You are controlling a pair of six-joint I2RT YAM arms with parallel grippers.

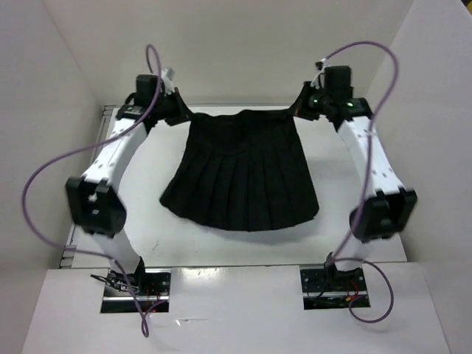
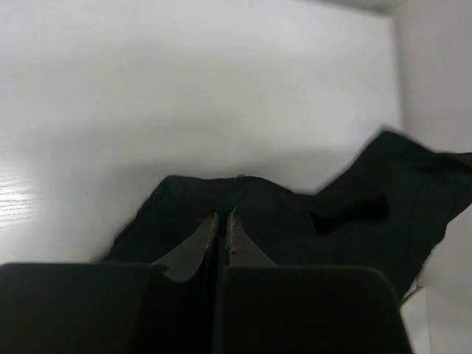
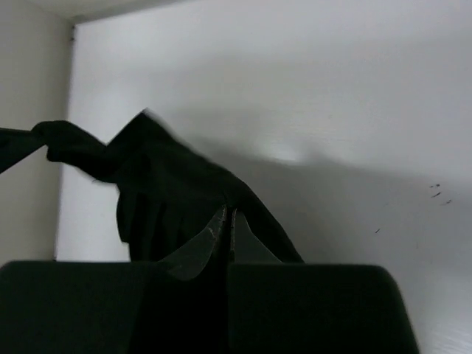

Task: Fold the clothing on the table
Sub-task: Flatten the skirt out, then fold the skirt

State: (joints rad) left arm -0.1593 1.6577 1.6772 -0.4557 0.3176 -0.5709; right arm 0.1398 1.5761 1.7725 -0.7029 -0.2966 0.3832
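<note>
The clothing, a black pleated skirt (image 1: 240,173), is held up over the white table (image 1: 147,214) with its waistband at the far side and its wide hem fanned toward the arm bases. My left gripper (image 1: 179,116) is shut on the waistband's left corner. My right gripper (image 1: 297,110) is shut on the right corner, and the band runs taut between them. In the left wrist view the left gripper (image 2: 223,221) is pressed together on dark fabric (image 2: 310,221). In the right wrist view the right gripper (image 3: 230,217) pinches the cloth (image 3: 162,184), which rises off the table (image 3: 332,110).
White walls close in the table on the left, right and far sides. Both arms' elbows (image 1: 96,206) (image 1: 383,214) hang over the table's side edges, with purple cables looping beside them. Bare table (image 1: 243,247) lies between the hem and the metal front edge.
</note>
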